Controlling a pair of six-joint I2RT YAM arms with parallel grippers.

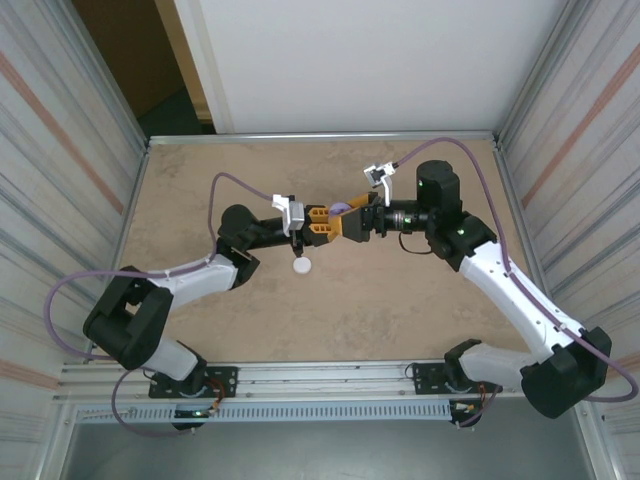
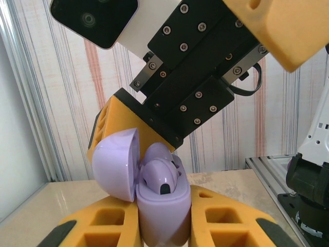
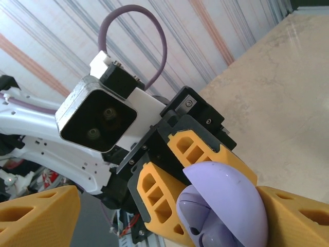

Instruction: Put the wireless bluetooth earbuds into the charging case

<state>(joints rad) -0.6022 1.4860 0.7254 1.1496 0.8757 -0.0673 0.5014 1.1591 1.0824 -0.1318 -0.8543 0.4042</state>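
Observation:
A purple charging case (image 2: pixel 163 211) stands upright between my left gripper's (image 2: pixel 163 221) orange fingers (image 2: pixel 105 224), which are shut on its body. Its lid (image 2: pixel 115 164) is swung open to the left. A purple earbud (image 2: pixel 160 177) sits in the case, with another rounded purple top (image 2: pixel 160 151) just behind it. My right gripper (image 1: pixel 352 222) faces the left one above the table's middle, jaws wide open around the case top. One of its fingers (image 2: pixel 105 126) stands right behind the lid (image 3: pixel 229 198); the other finger (image 3: pixel 38 216) is far off to the side.
A small white round object (image 1: pixel 301 265) lies on the beige table (image 1: pixel 400 310) just in front of the left gripper (image 1: pixel 322 226). Striped walls close in both sides, and a metal rail (image 1: pixel 330 375) runs along the near edge.

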